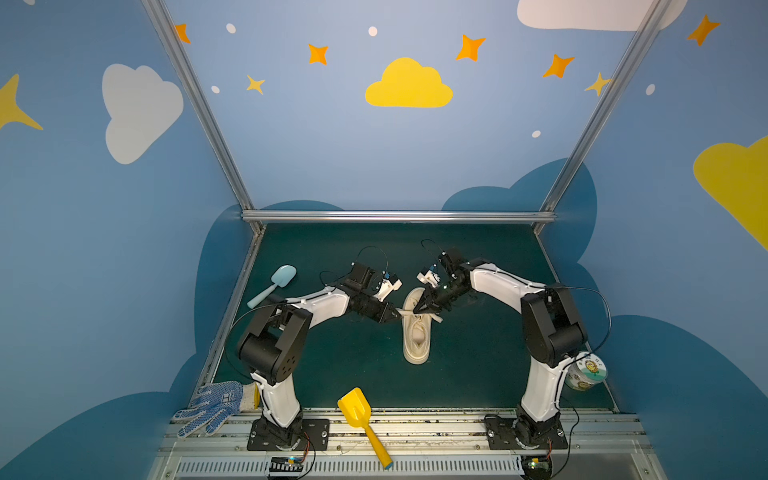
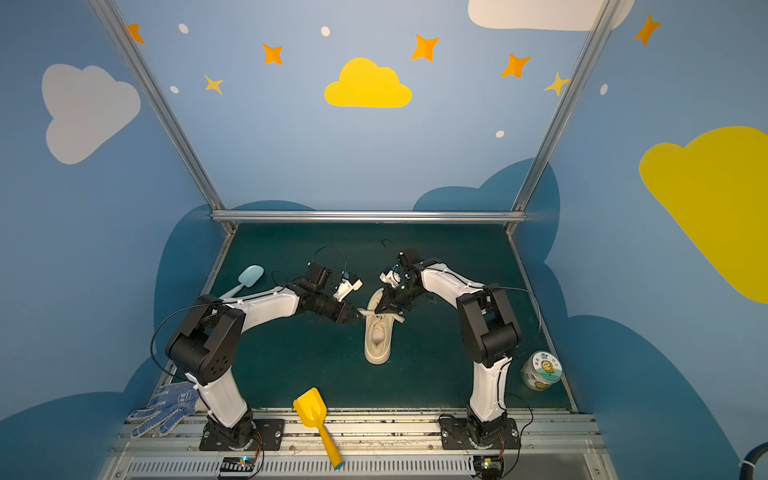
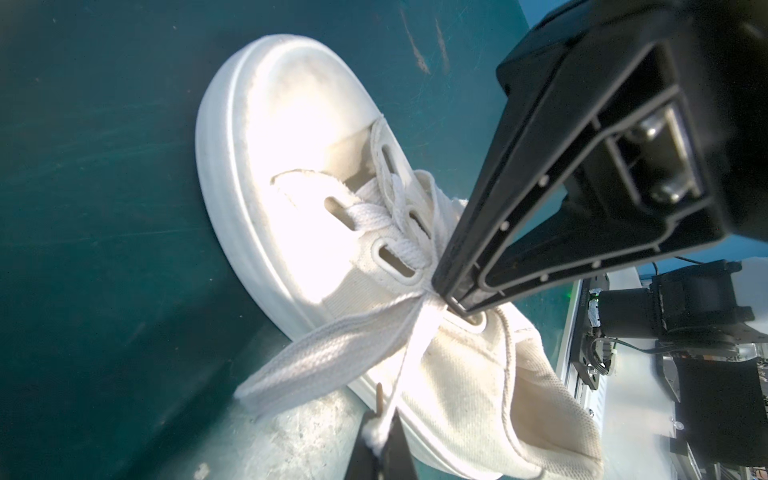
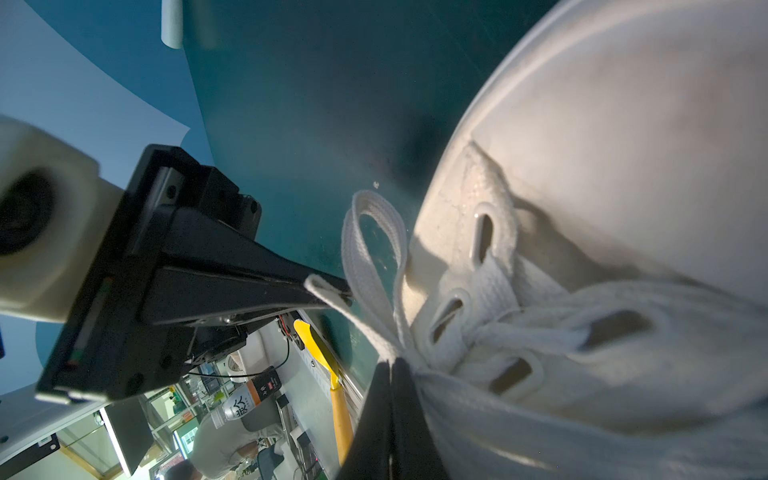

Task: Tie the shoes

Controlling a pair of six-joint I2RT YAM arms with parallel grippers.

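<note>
In both top views the cream low-top sneaker point(image 1: 417, 338) point(image 2: 378, 340) lies mid-mat point(image 1: 332, 374), toe away from the arm bases.

Left wrist view: thick pale sole and flat cream laces point(image 3: 332, 353). The left gripper point(image 3: 384, 440) pinches a lace end.

Right wrist view: the right gripper point(image 4: 390, 374) is clamped at the crossing, seemingly on lace.

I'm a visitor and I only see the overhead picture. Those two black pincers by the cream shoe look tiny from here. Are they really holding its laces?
Observer: Yes. The right wrist camera shows the left gripper shut on a folded piece of the laces.
Operator: And the other pincer?
Observer: The left wrist camera shows the right gripper shut where the laces bunch together over the shoe.
Operator: Is there a bow?
Observer: One loop stands beside the shoe; no finished bow shows.
</note>
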